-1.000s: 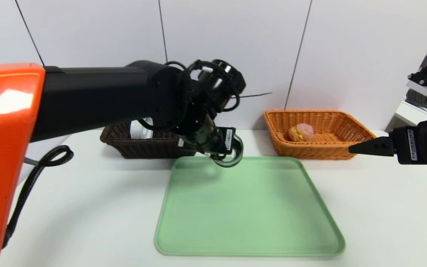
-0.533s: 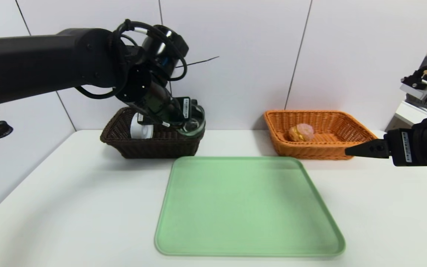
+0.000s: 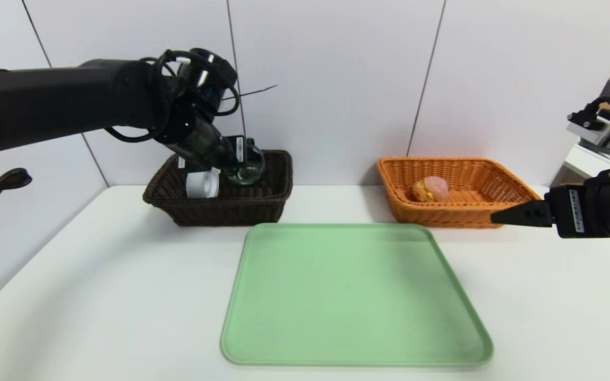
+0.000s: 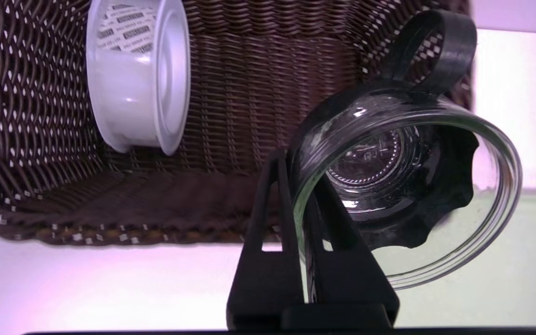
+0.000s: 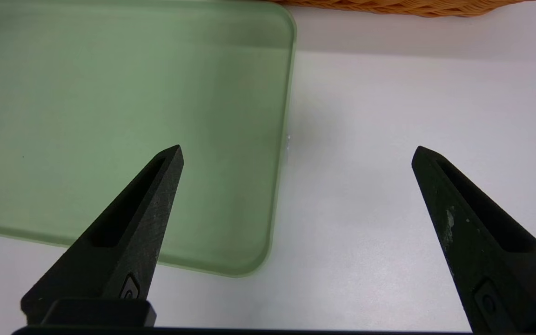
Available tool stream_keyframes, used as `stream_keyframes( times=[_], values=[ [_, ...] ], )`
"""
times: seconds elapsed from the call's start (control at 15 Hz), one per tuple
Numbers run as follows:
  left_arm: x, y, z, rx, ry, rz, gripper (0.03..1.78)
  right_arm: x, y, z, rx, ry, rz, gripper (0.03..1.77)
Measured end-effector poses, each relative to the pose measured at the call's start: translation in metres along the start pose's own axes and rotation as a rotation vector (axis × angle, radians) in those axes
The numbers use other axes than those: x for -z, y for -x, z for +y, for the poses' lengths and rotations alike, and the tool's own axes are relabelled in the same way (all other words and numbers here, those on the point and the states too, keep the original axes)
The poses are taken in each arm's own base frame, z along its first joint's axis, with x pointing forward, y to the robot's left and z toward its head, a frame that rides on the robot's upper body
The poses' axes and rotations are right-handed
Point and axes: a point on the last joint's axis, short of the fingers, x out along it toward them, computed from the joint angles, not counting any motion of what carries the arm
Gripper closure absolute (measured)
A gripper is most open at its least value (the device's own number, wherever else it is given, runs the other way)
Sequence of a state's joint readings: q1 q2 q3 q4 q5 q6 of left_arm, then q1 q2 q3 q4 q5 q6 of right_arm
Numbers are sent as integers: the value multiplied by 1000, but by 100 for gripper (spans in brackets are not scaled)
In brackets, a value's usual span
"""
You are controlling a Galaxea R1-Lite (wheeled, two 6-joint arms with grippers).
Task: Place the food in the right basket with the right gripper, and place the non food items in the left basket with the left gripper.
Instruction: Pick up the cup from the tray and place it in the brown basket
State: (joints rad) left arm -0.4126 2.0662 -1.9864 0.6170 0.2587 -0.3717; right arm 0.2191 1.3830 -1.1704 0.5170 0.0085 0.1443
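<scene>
left end effector [image 3: 244, 164]: clamped on glass dish [image 4: 403, 186] rim, over dark basket [image 3: 262, 203]
right end effector [image 5: 296, 153]: wide apart, nothing held, above surface [image 5: 389, 116]
bun [image 3: 430, 189]: in orange basket [image 3: 501, 185]

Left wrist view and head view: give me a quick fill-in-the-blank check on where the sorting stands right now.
1. The left hand is shut on the rim of the ____.
2. The white roll lies in the ____ basket.
3. The bun lies in the ____ basket.
4. The right hand hovers over the table with its fingers ____.

Missing words: glass dish; dark brown; orange; open
</scene>
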Motion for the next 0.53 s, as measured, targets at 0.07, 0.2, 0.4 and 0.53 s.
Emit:
stream_keyframes(
  times=[0.07,0.2,0.4,0.53],
  values=[
    [0,-12,2,-7,3,-9,170,0,0,1,-4,2,1,10],
    [-1,-34,4,-12,3,-32,170,0,0,2,-7,5,2,10],
    [8,-64,5,-27,-19,-12,170,1,-1,3,-8,5,5,10],
    [11,-79,3,-23,-21,-21,170,2,-1,3,-10,6,9,10]
  ],
)
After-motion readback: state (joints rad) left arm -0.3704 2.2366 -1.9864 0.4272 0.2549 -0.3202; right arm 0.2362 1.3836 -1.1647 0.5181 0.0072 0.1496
